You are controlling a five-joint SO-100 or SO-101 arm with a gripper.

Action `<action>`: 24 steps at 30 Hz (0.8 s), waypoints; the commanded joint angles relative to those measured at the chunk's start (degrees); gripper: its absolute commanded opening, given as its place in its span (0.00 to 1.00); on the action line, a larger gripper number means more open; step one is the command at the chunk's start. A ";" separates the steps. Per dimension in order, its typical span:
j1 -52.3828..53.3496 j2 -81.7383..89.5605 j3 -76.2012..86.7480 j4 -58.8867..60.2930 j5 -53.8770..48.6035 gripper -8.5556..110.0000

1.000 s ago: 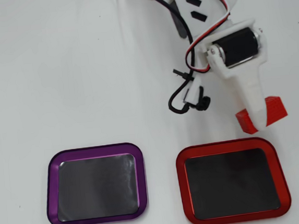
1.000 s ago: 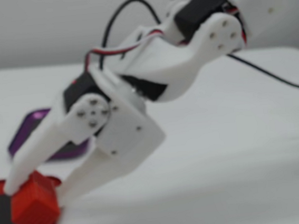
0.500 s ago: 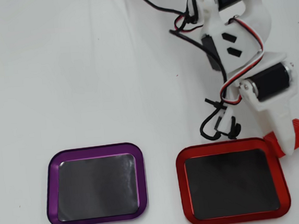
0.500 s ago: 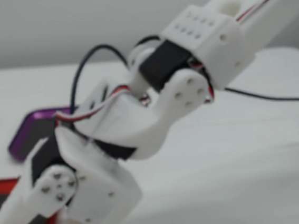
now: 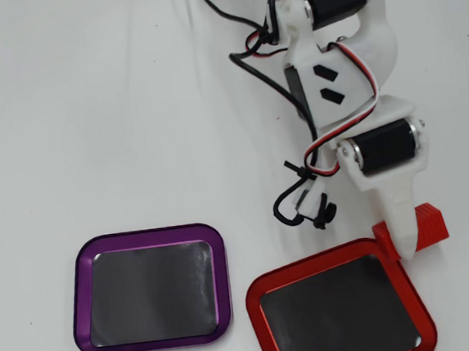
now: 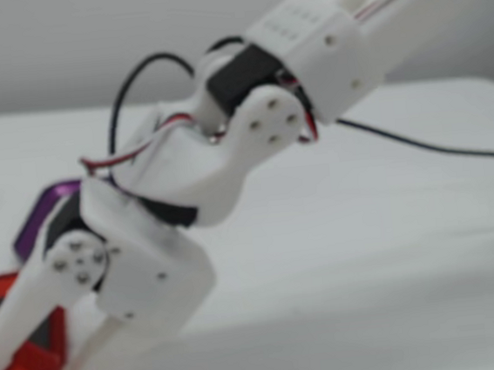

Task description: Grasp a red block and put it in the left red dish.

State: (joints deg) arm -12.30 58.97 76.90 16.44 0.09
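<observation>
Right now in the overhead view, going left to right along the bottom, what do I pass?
Purple-rimmed tray → red dish, tilted askew → red block, held in the jaws of the gripper at the dish's upper right corner.

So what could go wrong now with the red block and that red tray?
The claw grips the red block right at the red tray's corner, not over its dark middle. Let go here, the block might land on the rim or the table. The tray also sits crooked, so the claw may be nudging it, perhaps toward the purple tray.
</observation>
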 commanded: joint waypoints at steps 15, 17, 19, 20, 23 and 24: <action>2.46 4.31 -8.35 0.26 -0.18 0.07; 5.10 3.25 -10.02 0.62 0.09 0.07; 6.59 1.14 -11.87 0.79 0.09 0.07; 7.12 0.00 -12.83 0.79 0.09 0.07; 7.38 -2.02 -14.24 0.88 0.09 0.07; 6.94 -2.46 -13.89 0.88 -0.35 0.07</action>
State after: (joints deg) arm -5.10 55.81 65.74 17.67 0.18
